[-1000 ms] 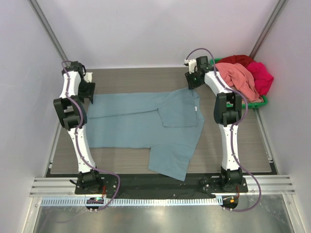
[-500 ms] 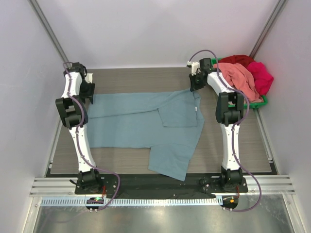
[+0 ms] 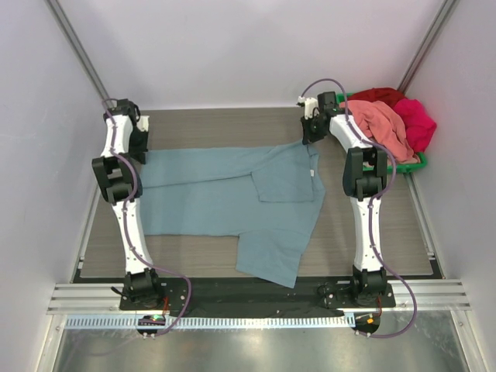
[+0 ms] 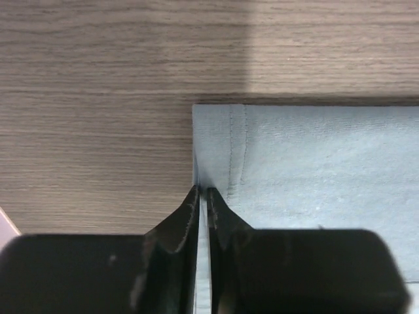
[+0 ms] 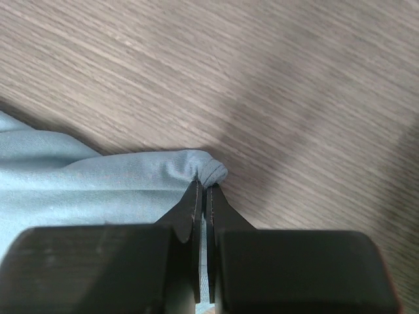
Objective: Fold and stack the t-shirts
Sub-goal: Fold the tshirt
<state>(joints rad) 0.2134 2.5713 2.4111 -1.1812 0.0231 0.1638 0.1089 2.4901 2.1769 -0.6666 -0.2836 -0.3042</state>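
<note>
Across the middle of the worktop (image 3: 225, 124): blue-grey t-shirt (image 3: 232, 198), spread mostly flat. At its far-left hem corner, left gripper (image 4: 202, 191) clenched on the cloth edge. At its far-right end, right gripper (image 5: 201, 185) pinched tight on a bunched tip, possibly a shoulder. By the far-right corner, other tees (image 3: 384, 124) heaped in green bin (image 3: 415, 165).

No legible text, numbers or brand marks in any view. The only candidate is the small white neck label (image 3: 313, 177) on the blue-grey t-shirt (image 3: 217, 198), just below the right gripper (image 3: 308, 140) on the arm-base side in the top view. It is too small to read. In both wrist views, the cloth at the gripper tips shows only plain stitching.
</note>
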